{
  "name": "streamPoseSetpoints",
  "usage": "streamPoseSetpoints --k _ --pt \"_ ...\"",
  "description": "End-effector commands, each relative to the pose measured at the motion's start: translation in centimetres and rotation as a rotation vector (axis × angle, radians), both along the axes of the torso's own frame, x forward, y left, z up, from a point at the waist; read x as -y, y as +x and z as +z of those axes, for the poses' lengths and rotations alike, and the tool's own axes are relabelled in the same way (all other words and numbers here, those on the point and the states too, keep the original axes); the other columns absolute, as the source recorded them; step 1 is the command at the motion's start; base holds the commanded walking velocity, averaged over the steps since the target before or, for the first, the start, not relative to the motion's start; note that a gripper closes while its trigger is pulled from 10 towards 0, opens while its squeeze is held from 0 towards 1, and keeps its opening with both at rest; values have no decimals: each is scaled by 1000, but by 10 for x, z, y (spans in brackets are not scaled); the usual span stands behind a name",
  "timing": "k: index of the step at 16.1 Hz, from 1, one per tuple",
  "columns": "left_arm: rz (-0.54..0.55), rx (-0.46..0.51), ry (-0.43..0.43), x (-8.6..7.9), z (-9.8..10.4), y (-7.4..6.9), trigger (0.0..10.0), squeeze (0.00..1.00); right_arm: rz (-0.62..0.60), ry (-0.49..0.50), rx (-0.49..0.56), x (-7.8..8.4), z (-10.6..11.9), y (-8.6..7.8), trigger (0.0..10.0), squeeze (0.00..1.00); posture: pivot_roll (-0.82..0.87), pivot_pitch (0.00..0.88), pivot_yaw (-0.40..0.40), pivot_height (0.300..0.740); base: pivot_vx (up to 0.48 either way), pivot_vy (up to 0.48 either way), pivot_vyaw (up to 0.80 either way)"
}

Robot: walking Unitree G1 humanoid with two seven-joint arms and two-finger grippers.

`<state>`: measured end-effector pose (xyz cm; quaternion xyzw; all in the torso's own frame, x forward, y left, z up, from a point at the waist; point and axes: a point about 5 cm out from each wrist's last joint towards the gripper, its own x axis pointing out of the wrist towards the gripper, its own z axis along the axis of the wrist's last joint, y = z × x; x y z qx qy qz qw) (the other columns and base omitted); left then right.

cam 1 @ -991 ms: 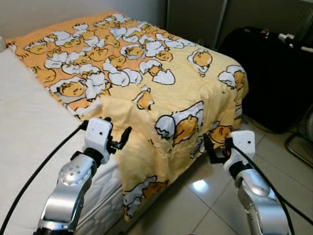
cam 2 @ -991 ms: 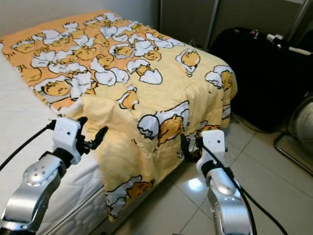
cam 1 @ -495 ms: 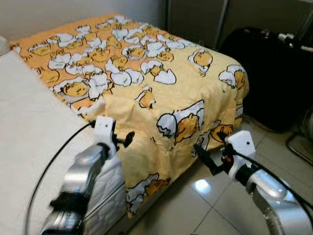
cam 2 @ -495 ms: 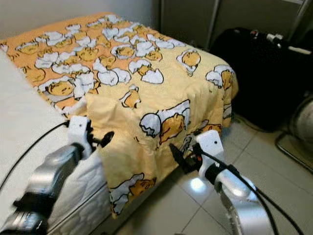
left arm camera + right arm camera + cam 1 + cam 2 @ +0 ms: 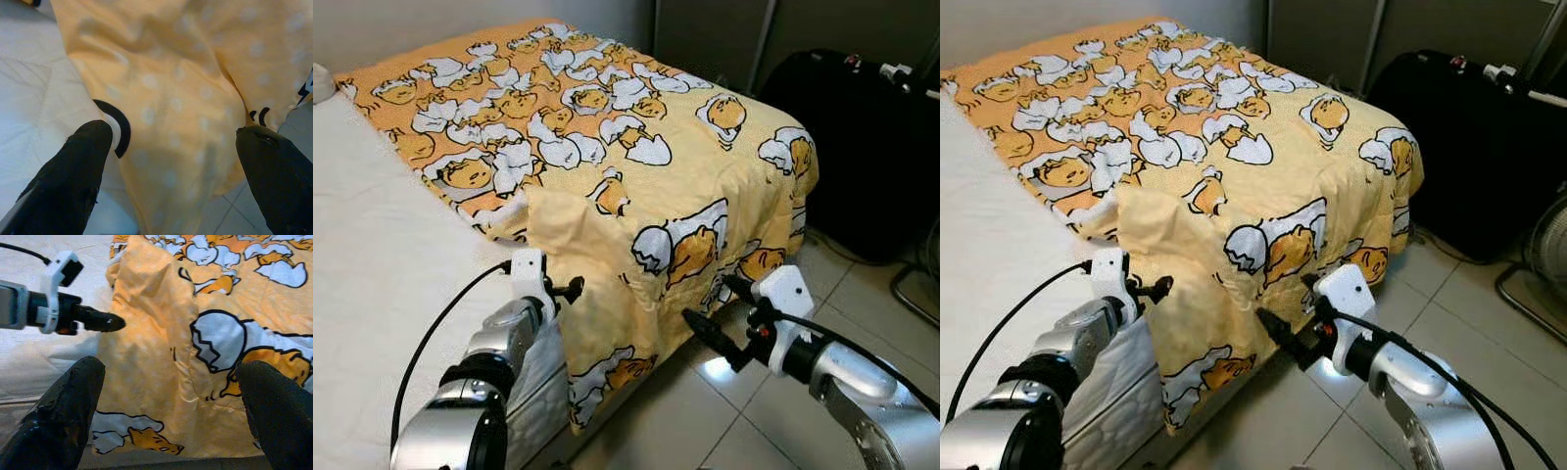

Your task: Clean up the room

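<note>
The bed (image 5: 372,245) takes up the left and middle of the scene, its white quilted mattress bare on the left side. Over its right half lies the blanket (image 5: 636,147), a soft yellow-orange cloth printed with cartoon egg figures in white shells. Its long axis runs from the far left toward the near right, and its near end hangs over the bed's foot corner in loose folds, almost down to the glossy tiled floor (image 5: 705,411). One near-left corner of it is folded back, showing a paler dotted underside.

A black suitcase (image 5: 862,147) of matte fabric stands far right against the wall.

The left end effector (image 5: 570,288) is at the near-left edge of the blanket, its fingers spread wide apart with the folded cloth just ahead of them. The right end effector (image 5: 720,318) is low at the right, near the hanging folds, its fingers likewise spread and holding nothing.
</note>
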<state>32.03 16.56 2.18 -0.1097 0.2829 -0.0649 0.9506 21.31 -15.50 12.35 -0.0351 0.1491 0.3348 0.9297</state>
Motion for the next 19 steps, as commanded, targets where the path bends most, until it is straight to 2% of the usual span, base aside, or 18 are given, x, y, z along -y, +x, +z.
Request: streamPoseSetpoints --k 1,2,3,4,6,7,12,13,17,18,19 --pt "7 2 -16 5 0 1 10000 0 21 5 -3 -2 3 -3 10000 0 -241 0 69 740 0 0 0" --pt "7 -4 4 6 -2 0 8627 0 38 1 -11 -3 3 -4 10000 0 -247 0 73 740 0 0 0" --pt "14 -14 7 8 -5 -1 4627 0 49 -3 -15 -4 4 -4 10000 0 -255 0 78 740 0 0 0" --pt "19 -19 7 8 -6 -2 4392 0 50 -4 -15 -3 5 -4 10000 0 -260 0 79 740 0 0 0" --pt "45 -33 21 6 -9 -4 941 0 49 -7 -12 -3 8 -3 10000 0 -278 8 80 740 0 0 0" --pt "57 -37 27 5 -10 -4 118 0 52 -12 -13 -2 10 -4 10000 0 -295 19 76 740 0 0 0" --pt "66 -40 42 7 -12 -5 0 0 93 -50 -6 0 19 -4 10000 0 -345 82 62 740 0 0 0" --pt "72 -42 57 6 -12 -5 1216 0 102 -50 1 -1 23 -1 10000 0 -357 96 61 740 0 0 0" --pt "72 -42 57 6 -12 -5 1216 0 102 -50 1 -1 23 -1 10000 0 -357 96 61 740 0 0 0" --pt "152 -18 108 -7 -7 -2 4392 0 99 -43 0 -2 26 -3 10000 0 -371 109 69 740 0 0 0" --pt "203 1 137 -16 -3 1 4392 0 96 -40 -5 -2 26 -5 10000 0 -371 108 69 740 0 0 0"
